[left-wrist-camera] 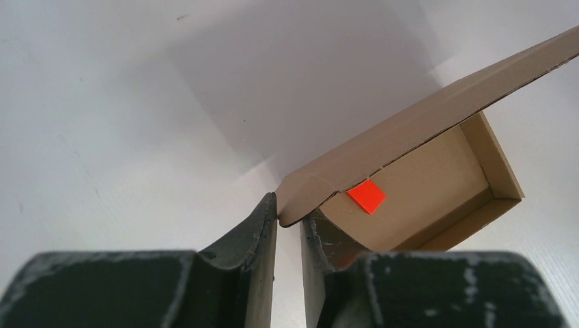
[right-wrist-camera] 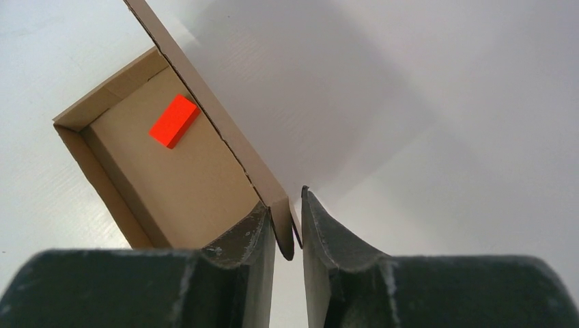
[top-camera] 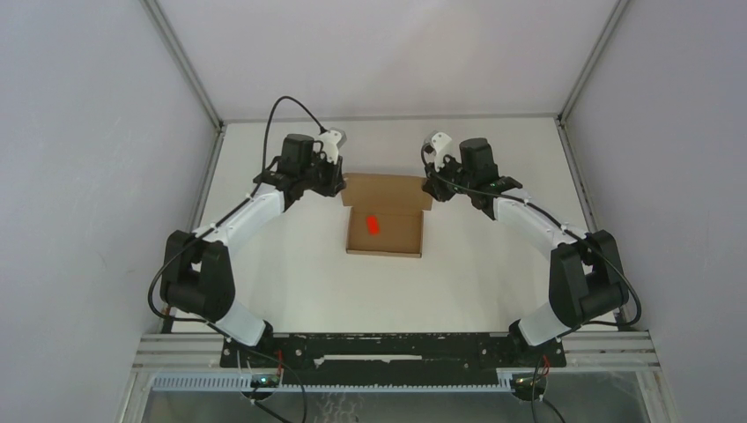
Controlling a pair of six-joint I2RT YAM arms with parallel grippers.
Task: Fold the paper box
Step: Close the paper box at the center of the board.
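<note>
The raised lid (top-camera: 388, 188) of the paper box (top-camera: 402, 238) runs left to right at the far side. The left gripper (left-wrist-camera: 290, 205) pinches one corner. The right gripper (right-wrist-camera: 288, 199) straddles the other, and I cannot tell whether it grips.

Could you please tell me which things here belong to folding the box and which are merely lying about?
Part of the job: paper box, lid raised; left hand and right hand, one at each lid corner.
Just lying about: red block, inside the box; table underneath.
</note>
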